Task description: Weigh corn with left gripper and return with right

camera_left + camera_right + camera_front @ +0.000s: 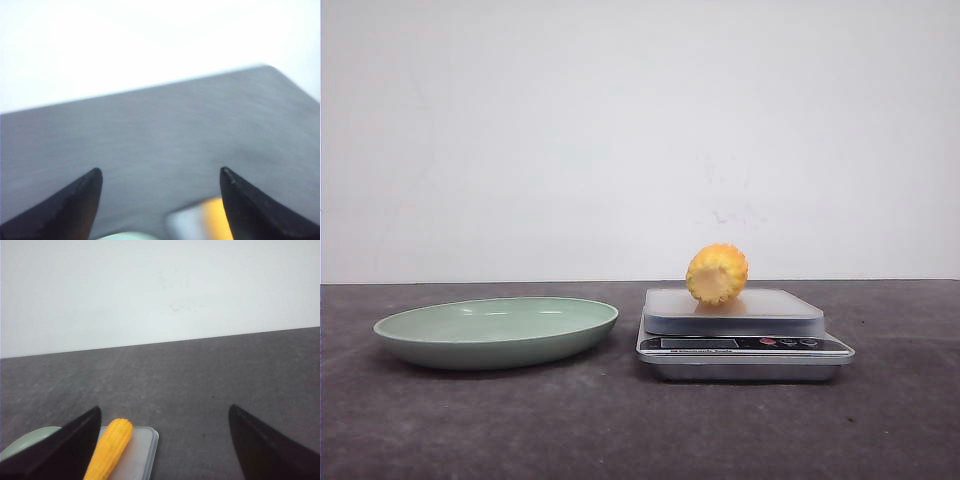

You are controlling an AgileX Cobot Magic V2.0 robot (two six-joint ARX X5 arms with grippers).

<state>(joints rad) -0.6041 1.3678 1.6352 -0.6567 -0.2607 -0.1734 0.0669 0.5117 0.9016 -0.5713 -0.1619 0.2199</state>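
One corn, one scale, one green plate, and two open grippers' fingers.

Obscured and cropped items

Left wrist view blurred: corn and plate cut by the frame edge. Scale display unreadable. Right hand shows fingertips only; corn partly cropped.
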